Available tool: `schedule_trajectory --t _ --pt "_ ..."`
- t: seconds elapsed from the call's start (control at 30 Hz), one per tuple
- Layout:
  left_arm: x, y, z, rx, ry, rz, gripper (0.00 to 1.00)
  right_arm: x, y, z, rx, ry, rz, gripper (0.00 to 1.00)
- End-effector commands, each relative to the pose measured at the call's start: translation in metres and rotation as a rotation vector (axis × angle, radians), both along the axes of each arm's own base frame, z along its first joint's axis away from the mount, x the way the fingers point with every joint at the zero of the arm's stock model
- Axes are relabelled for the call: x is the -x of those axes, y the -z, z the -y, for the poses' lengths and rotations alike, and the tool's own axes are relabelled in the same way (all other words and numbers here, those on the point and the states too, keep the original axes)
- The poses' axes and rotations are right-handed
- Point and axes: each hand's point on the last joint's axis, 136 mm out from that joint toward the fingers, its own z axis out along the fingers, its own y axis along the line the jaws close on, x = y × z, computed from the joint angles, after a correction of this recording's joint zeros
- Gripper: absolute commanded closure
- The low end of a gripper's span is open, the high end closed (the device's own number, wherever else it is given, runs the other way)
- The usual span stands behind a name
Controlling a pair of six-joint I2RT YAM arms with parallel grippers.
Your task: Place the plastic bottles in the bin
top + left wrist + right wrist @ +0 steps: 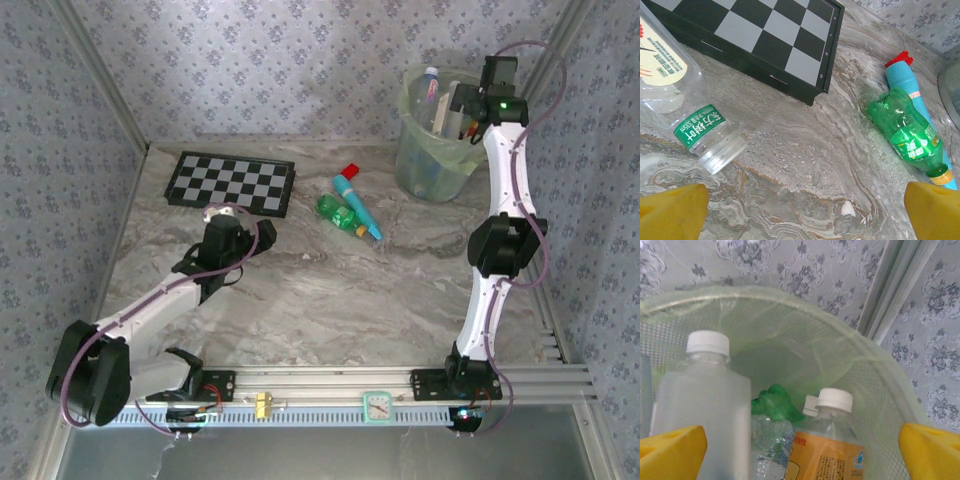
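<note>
My right gripper (802,455) hangs open over the pale-green bin (875,370), its yellow fingertips (672,447) wide apart. Inside stand a frosted bottle with a white cap (705,405), an orange-label bottle (832,440) and a crumpled green one (772,402). From above, the bin (425,170) is at the back right with the right gripper (458,112) at its rim. My left gripper (807,215) is open and low over the table. A clear bottle with a green label (697,122) lies just ahead on its left. A green bottle (907,127) lies to its right (338,212).
A teal tube with a red cap (912,90) lies against the green bottle (360,208). A folded chessboard (230,182) lies at the back left, just beyond the clear bottle (765,35). Wallpapered walls close in the table on three sides.
</note>
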Motion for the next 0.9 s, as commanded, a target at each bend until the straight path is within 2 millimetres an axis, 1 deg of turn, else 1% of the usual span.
schedule_trajectory --t 0.0,0.1,0.2,0.3,0.33,0.37,0.43,0.53,0.57,0.73,0.87 --pt "-0.003 -0.010 -0.013 -0.012 -0.047 0.015 0.00 0.019 -0.047 0.002 0.048 0.014 0.072 0.00" --pt "-0.006 -0.012 -0.022 -0.013 -0.083 0.011 0.00 0.030 -0.064 -0.005 0.076 0.004 0.098 0.00" --pt "-0.010 -0.015 -0.032 -0.012 -0.114 0.009 0.00 0.043 -0.079 -0.017 0.088 -0.030 0.131 0.00" --pt "-0.013 -0.015 -0.045 -0.014 -0.157 -0.007 0.00 0.058 -0.089 -0.036 0.078 -0.085 0.164 0.00" --pt "-0.013 -0.013 -0.050 -0.015 -0.175 -0.019 0.00 0.065 -0.089 -0.045 0.069 -0.112 0.164 0.00" --pt "-0.013 -0.012 -0.055 -0.015 -0.199 -0.032 0.00 0.070 -0.094 -0.053 0.058 -0.138 0.193 0.00" --pt "-0.014 -0.007 -0.064 -0.006 -0.238 -0.059 0.00 0.082 -0.091 -0.073 0.020 -0.199 0.207 0.00" --pt "-0.016 0.001 -0.074 0.021 -0.296 -0.097 0.00 0.101 -0.077 -0.106 -0.053 -0.310 0.213 0.00" --pt "-0.017 0.004 -0.075 0.032 -0.307 -0.109 0.00 0.107 -0.073 -0.119 -0.067 -0.343 0.218 0.00" --pt "-0.028 0.016 -0.074 0.045 -0.330 -0.163 0.00 0.139 -0.038 -0.176 -0.093 -0.486 0.173 0.00" --pt "-0.041 0.027 -0.073 0.027 -0.341 -0.199 0.00 0.166 -0.016 -0.214 -0.130 -0.558 0.139 0.00"
